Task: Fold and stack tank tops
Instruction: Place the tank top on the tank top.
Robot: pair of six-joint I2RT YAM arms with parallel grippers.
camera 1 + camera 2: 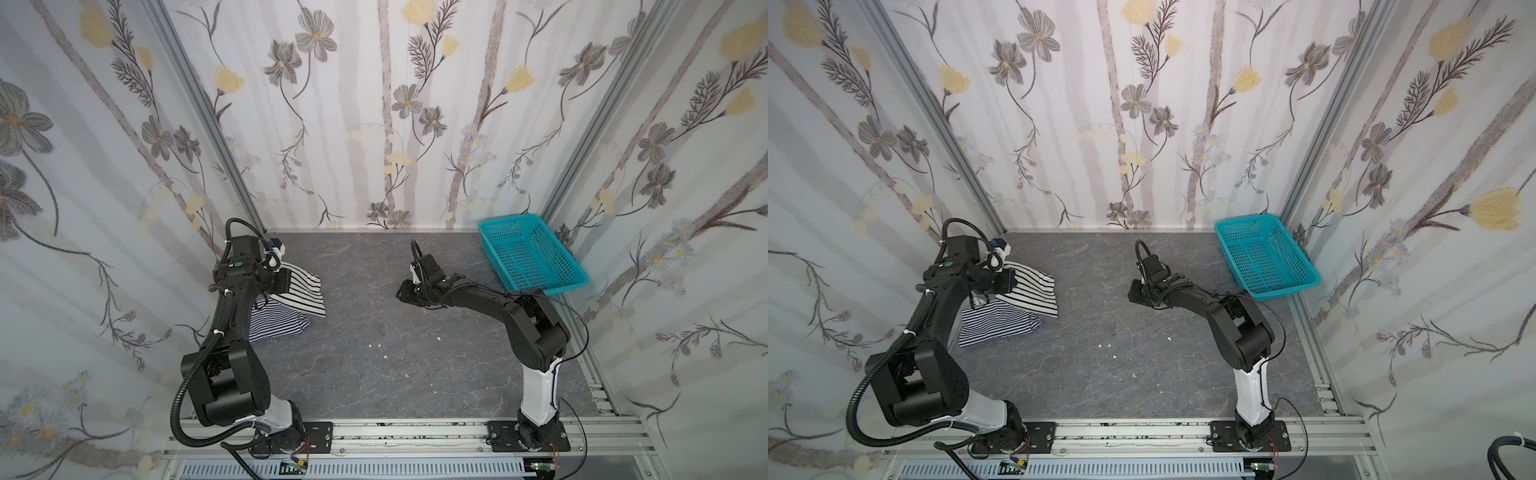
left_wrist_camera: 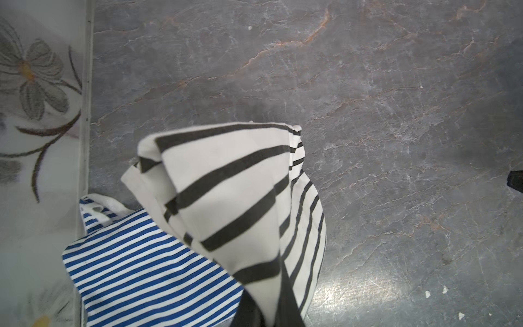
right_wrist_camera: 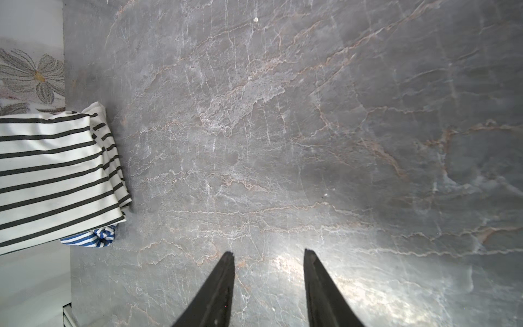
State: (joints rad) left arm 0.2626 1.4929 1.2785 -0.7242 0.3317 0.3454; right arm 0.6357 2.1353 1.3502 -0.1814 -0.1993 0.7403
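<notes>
The white tank top with wide black stripes (image 1: 303, 293) (image 1: 1032, 293) lies bunched at the table's left, partly on top of the navy-and-white fine-striped tank top (image 1: 278, 326) (image 1: 996, 330). My left gripper (image 1: 286, 281) (image 2: 266, 312) is shut on a fold of the white top (image 2: 226, 198), which drapes away from the fingers; the navy top (image 2: 141, 269) lies beside and under it. My right gripper (image 1: 405, 291) (image 3: 268, 254) stands open over bare table near the middle, holding nothing. In the right wrist view both tops (image 3: 51, 175) (image 3: 90, 238) lie well off to one side.
A teal perforated basket (image 1: 511, 220) (image 1: 1246, 222) stands at the back right corner, tilted against the wall. Floral walls close in the left, back and right sides. A few small white crumbs (image 1: 378, 345) dot the grey marbled table (image 1: 374, 374).
</notes>
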